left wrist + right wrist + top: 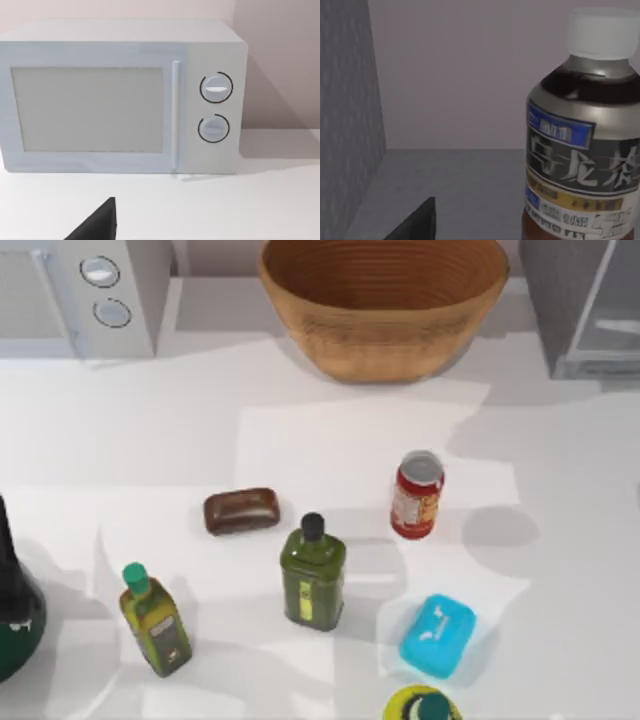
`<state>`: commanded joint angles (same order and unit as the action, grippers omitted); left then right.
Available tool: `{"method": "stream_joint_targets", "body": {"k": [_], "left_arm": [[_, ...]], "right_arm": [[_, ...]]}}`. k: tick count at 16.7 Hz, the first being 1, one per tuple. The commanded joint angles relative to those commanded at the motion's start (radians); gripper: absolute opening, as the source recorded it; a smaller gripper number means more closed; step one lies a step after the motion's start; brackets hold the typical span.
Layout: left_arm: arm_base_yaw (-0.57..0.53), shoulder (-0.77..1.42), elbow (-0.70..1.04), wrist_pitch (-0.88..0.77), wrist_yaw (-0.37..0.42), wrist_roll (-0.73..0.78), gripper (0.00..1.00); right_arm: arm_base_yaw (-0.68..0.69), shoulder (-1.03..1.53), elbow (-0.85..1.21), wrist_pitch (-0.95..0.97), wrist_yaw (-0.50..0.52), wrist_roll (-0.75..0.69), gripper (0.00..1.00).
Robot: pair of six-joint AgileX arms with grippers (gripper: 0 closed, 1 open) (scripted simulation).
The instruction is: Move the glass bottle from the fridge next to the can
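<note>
One glass bottle [585, 135] upright inside fridge [350, 125]

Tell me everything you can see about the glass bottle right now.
The glass bottle stands upright inside the fridge, on its grey floor well forward of the back wall. It has a white cap, a dark neck, a silvery grey label with blue panels, pale characters and a yellow band, and a reddish-brown lower body. Nothing grips it; its base is out of frame.

kitchen | microwave [85, 295] | fridge [590, 305] | basket [385, 305] | bottles
</note>
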<state>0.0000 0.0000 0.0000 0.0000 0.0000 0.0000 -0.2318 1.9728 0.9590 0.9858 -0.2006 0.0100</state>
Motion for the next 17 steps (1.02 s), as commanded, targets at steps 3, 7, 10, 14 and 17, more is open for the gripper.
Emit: {"method": "stream_joint_targets", "body": {"k": [3,7,10,14,17], "left_arm": [[0.000,0.000,0.000,0.000,0.000,0.000,1.00],[0.000,0.000,0.000,0.000,0.000,0.000,1.00],[0.000,0.000,0.000,0.000,0.000,0.000,1.00],[0.000,0.000,0.000,0.000,0.000,0.000,1.00],[0.000,0.000,0.000,0.000,0.000,0.000,1.00]], "right_arm": [[-0.016,0.124,0.071,0.073,-0.014,0.000,1.00],[-0.020,0.154,0.089,0.092,-0.017,0.000,1.00],[-0.015,0.153,0.088,0.088,-0.015,-0.001,1.00],[-0.009,0.207,0.185,0.048,-0.005,-0.001,1.00],[0.000,0.267,0.296,-0.003,0.004,-0.001,1.00]]}}
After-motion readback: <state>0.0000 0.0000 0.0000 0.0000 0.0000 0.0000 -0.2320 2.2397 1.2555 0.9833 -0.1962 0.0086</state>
